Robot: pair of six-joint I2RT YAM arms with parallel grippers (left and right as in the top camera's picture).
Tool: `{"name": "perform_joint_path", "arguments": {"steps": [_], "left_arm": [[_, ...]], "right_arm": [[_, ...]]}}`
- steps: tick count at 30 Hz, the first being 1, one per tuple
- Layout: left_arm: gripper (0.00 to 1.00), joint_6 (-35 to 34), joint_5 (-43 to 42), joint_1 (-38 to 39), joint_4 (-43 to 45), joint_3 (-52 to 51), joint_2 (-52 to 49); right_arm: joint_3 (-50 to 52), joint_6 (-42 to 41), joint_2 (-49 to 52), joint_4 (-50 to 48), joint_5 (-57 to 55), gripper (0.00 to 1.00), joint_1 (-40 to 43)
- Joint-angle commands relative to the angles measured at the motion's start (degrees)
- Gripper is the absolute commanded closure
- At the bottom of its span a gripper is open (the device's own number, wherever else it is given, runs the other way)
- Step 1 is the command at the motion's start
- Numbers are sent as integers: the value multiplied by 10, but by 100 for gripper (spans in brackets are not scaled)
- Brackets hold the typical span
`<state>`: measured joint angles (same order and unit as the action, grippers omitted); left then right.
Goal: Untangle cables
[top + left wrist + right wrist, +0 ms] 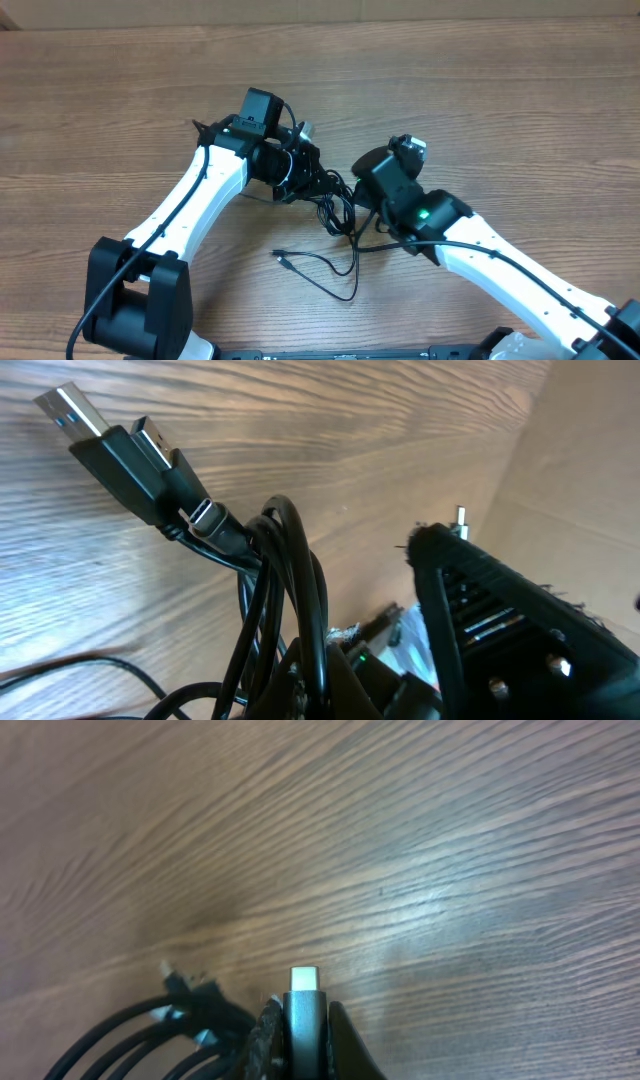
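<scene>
Because the cables [338, 205] are thin, light and limp, they will probably sag and drag one another rather than hold a shape, and the knot is likely to tighten if pulled hard. They lie bunched at the middle of the table [500, 80], between the two arms, with two loose ends [285, 258] trailing toward the robot's side. The hard plugs look like the best places to grip, since the cords themselves are smooth and may slip. The right gripper [303, 1042] is closed on a silver-tipped plug [303, 982], which stands up between its fingers. The left gripper [310, 695] is closed on a bundle of cords, and two flat plugs [100, 435] stick out beyond it. No box, tray or other container shows in any view.
</scene>
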<state>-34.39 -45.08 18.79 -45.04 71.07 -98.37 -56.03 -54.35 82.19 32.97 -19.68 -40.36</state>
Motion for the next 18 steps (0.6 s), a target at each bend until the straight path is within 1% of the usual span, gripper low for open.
{"name": "perform_joint_path", "arguments": {"steps": [1,4,6,7,8,11,13,16,18], "left_arm": [[96,23,40,4,0,3,5],[96,67,67,4,0,3,5],[96,98,85,4,0,3,5],[96,125,93,4,0,3,4],[96,138,96,4,-1,3,4],[96,165,97,4,-3,3,2],[96,167,97,4,-4,3,2],[96,166,97,4,-3,3,2],[96,166,97,4,-3,3,2]], "right_arm": [[-14,-66,24,-3,-55,96,-5],[-14,-73,45,-10,-15,96,-5],[-14,-67,52,-14,31,96,-5],[-14,-64,52,-13,68,96,-5],[-14,-49,52,-15,90,95,-5],[-14,-14,52,-18,150,83,-5],[-14,6,52,-18,188,81,-5],[-14,31,52,-18,231,71,-4],[-14,63,52,-16,243,66,-2]]}}
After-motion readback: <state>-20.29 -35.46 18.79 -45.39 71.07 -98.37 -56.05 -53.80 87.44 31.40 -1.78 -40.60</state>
